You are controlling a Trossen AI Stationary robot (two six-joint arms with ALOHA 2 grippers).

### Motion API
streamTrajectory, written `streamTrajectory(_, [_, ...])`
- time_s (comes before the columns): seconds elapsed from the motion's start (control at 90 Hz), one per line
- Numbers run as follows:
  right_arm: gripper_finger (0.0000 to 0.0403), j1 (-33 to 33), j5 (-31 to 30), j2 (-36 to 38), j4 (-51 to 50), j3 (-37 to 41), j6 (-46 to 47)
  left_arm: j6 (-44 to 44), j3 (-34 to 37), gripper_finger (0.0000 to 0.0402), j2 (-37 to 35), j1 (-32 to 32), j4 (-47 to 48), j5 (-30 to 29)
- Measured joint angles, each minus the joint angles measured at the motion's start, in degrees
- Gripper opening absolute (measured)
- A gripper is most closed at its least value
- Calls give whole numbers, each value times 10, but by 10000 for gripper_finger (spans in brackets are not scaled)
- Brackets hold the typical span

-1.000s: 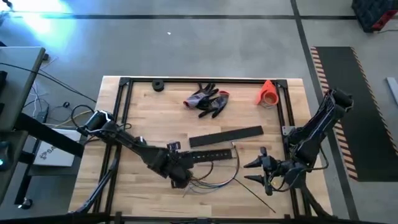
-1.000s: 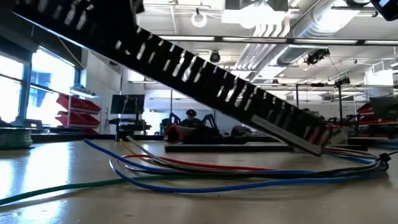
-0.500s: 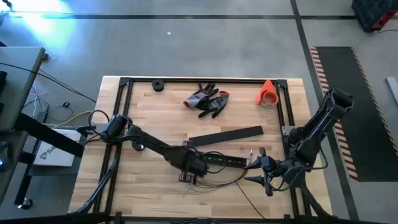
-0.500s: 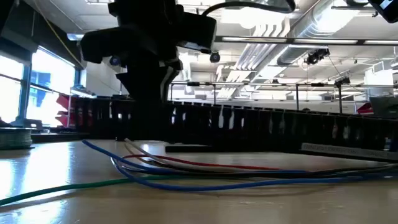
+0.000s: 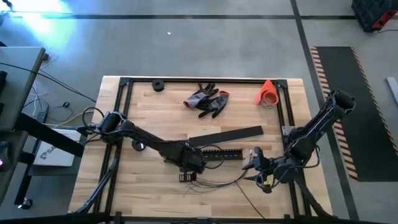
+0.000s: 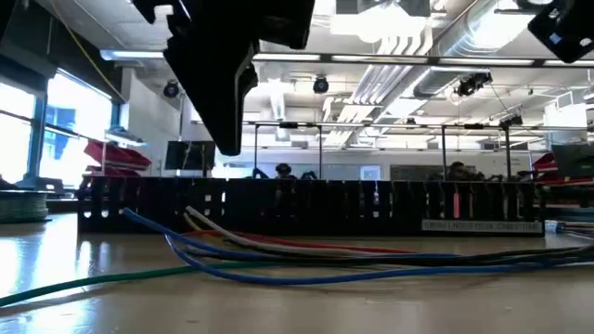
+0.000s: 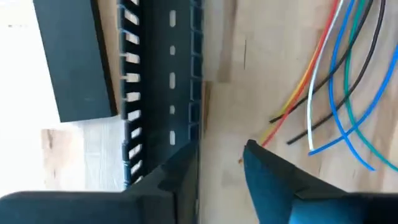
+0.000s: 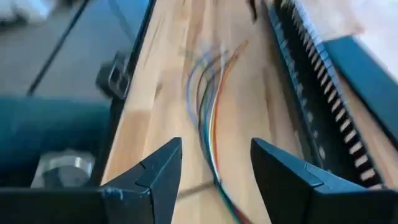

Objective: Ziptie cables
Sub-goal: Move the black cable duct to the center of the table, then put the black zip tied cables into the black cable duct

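The cables [image 5: 214, 180] are several thin coloured wires, blue, green, red and white [image 6: 316, 252], lying loose on the wooden table near its front edge. Just behind them a black slotted strip [image 5: 222, 155] lies level on the table [image 6: 306, 206]. My left gripper [image 5: 194, 164] hangs open above the strip's left end, its fingers [image 6: 227, 130] pointing down and clear of it [image 7: 217, 168]. My right gripper [image 5: 255, 168] is open at the cables' right end, pointing toward the table's left. The wires [image 8: 210, 118] run out ahead from between its fingers [image 8: 214, 180].
A flat black strip [image 5: 225, 135] lies behind the slotted one. At the far edge are grey-and-red gloves [image 5: 207, 99], an orange cone [image 5: 268, 93] and a small black roll [image 5: 158, 86]. A thin black tie [image 5: 252, 199] lies near the front right. A black frame [image 5: 122, 124] borders the table.
My left gripper has carried the slotted strip toward the table's right. The strip was tilted with one end raised and now lies level on the table behind the cables. My left gripper has then risen clear of it.
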State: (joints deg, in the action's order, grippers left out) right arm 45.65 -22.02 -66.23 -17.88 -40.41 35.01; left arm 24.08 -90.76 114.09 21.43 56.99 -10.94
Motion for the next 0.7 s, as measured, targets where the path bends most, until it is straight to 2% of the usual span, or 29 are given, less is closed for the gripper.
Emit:
streamTrajectory(0.122, [177,-43,104,-3,-147,-15,-44,45,0,136,-16,22,-15,-45])
streamTrajectory(0.211, [177,-74,142,-23,-221,-8,-83,91,0,137,-23,48,-57,-79])
streamTrajectory(0.344, [177,-116,161,-66,-227,0,-192,147,0,132,-17,96,-162,-134])
streamTrajectory(0.533, [177,-180,146,-135,-247,0,-290,158,0,129,12,156,-308,-200])
streamTrajectory(0.7, [177,-216,149,-191,-236,0,-374,172,0,129,34,180,-349,-234])
